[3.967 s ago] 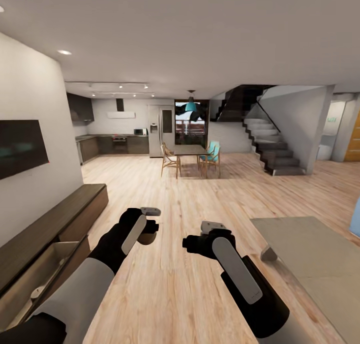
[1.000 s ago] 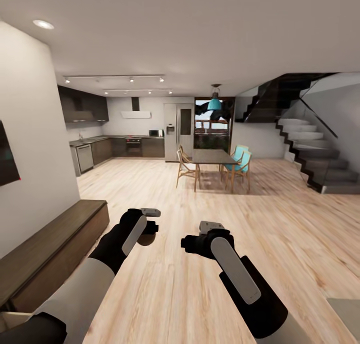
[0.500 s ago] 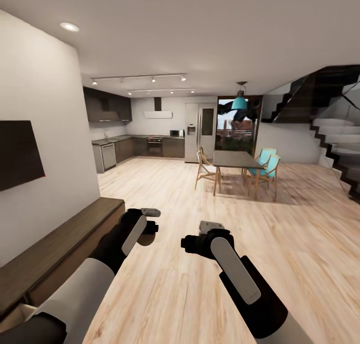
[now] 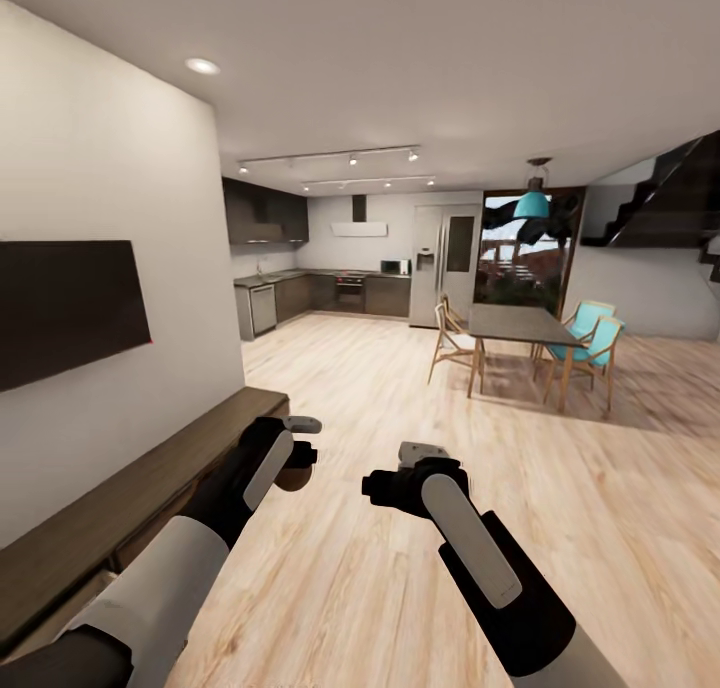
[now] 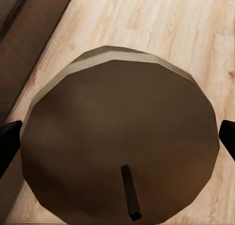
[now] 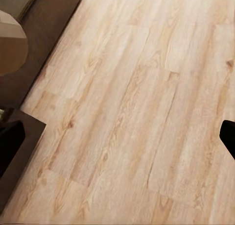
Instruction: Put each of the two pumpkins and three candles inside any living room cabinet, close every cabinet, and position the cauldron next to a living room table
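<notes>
Carrying a candle, the left gripper clamps it; turning near the cabinet risks bumping. Right gripper open, empty.

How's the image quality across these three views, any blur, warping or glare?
Head view: sharp, with wide-angle stretching at the edges, even ceiling-spot light, no glare on the black TV. Left wrist view: a brown round object between the fingertips looks soft, its rim faceted. Right wrist view: wood floor slightly soft, evenly lit.
</notes>
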Controlling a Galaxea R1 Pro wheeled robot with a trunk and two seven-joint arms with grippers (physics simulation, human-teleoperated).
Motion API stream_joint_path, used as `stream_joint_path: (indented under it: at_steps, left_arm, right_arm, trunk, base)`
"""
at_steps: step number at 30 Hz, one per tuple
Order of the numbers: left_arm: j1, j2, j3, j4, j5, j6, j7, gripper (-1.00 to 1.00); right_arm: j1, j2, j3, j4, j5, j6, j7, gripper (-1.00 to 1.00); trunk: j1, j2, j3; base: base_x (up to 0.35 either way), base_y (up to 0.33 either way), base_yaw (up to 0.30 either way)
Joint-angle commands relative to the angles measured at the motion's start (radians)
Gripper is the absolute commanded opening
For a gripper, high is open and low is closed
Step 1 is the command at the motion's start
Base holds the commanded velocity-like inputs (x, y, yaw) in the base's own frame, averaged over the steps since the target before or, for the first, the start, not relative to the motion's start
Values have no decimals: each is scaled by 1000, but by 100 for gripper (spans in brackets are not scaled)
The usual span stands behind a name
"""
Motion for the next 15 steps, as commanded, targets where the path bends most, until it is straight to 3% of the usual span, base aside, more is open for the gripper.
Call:
stream_joint_path:
  at_steps: [1, 15]
  left_arm:
    - [-1, 0, -2, 0, 7, 2, 11, -100]
    - [-1, 0, -2, 2, 9, 1, 10, -100]
  right_arm:
    - [-1, 0, 0, -1, -8, 7, -10, 100]
    - [-1, 0, 0, 0, -8, 7, -9, 100]
  trunk:
    - [0, -1, -1]
    - [0, -1, -1]
  base:
    - [1, -1, 287]
    - [0, 0, 287]
